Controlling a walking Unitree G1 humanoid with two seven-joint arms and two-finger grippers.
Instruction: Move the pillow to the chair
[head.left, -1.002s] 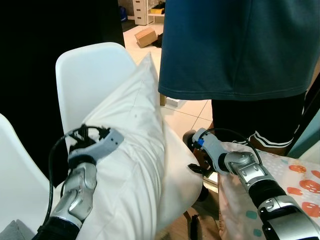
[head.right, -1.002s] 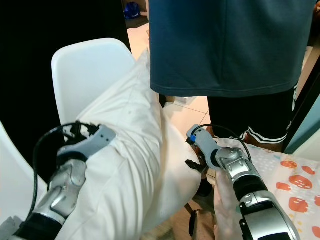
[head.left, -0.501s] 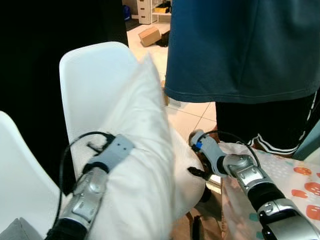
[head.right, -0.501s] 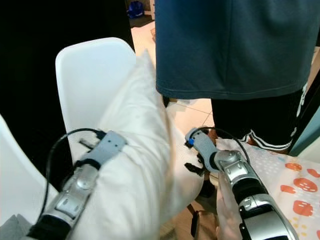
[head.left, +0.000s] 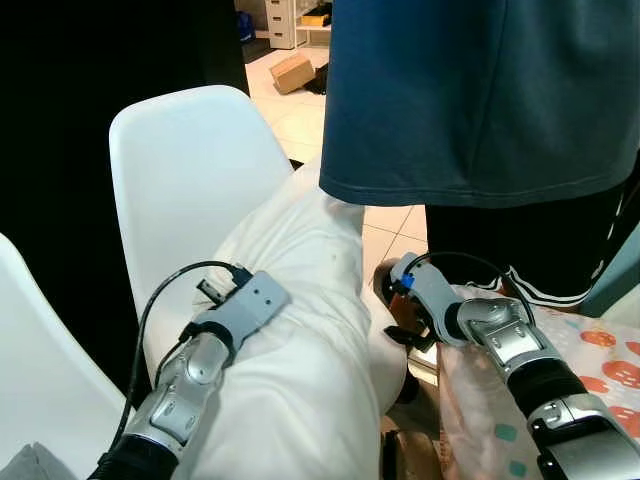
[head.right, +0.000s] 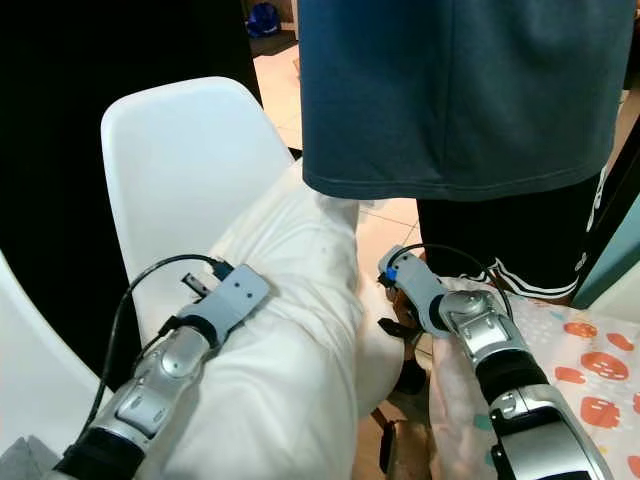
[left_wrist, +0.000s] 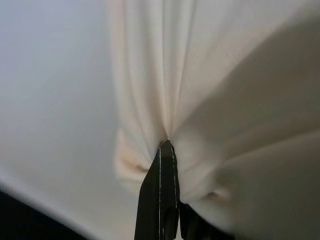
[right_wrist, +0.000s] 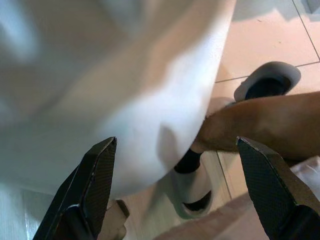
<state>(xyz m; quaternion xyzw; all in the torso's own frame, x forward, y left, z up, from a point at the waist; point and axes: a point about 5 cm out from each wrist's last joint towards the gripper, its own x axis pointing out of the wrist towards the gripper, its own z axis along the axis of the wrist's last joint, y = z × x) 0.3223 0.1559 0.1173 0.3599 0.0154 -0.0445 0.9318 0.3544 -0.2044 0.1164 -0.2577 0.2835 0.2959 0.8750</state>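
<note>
Pinching a fold of the pillow (head.left: 310, 330) over the chair (head.left: 185, 180) seat, the left gripper (left_wrist: 165, 150) risks dragging it off if withdrawn clamped; beside it, the right gripper (right_wrist: 175, 165) gapes.

Two silver jointed arms with black bands. Left arm (head.left: 190, 375): grey boxy wrist housing, black cable looping at 10 o'clock of it. Right arm (head.left: 510, 350): grey wrist housing, blue tab, black cable loop. Left gripper (left_wrist: 161, 155) and right gripper (right_wrist: 177, 150): long black fingers, textured pads (right_wrist: 100, 170).
</note>
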